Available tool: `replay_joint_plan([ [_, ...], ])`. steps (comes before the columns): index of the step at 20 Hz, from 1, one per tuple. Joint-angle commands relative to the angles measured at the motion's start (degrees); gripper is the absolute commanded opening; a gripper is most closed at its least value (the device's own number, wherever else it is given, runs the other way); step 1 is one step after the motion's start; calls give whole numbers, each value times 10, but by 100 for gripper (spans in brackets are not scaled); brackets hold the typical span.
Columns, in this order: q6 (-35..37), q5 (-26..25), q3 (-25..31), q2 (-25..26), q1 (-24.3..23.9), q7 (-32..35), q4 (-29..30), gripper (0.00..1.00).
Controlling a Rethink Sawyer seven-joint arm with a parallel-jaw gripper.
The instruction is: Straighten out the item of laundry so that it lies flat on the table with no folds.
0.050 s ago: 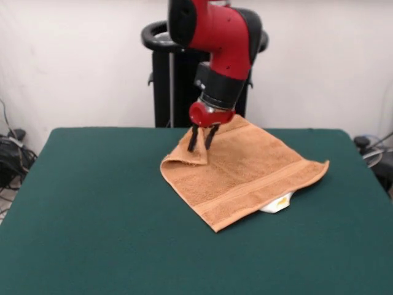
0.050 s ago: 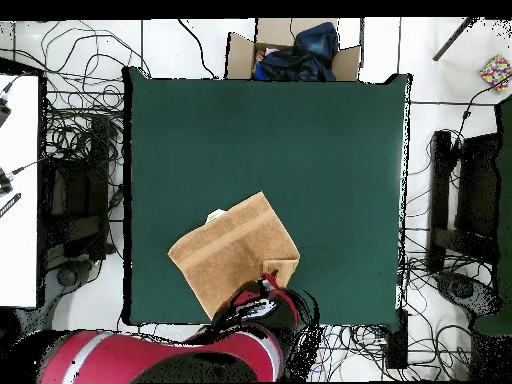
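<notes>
The tool is open at a folded-over corner of the towel, two dark fingers spread over the flap at the towel's left far side, likely to pull it open. The towel lies at the table's far side, its white label peeking from under the near right edge.

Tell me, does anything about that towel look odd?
Yes. One corner of the towel is folded over by the gripper, making a raised flap, and a white label pokes out from under its near edge. Otherwise it lies flat on the table.
</notes>
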Motion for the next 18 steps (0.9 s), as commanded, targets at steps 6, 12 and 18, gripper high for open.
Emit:
replay_joint_plan([
  [6, 56, 36, 2, 81, -7, 87, -96, 100],
  [12, 50, 36, 11, 107, -21, 86, -118, 100],
  [18, 29, 44, -12, 103, -8, 98, -111, 100],
])
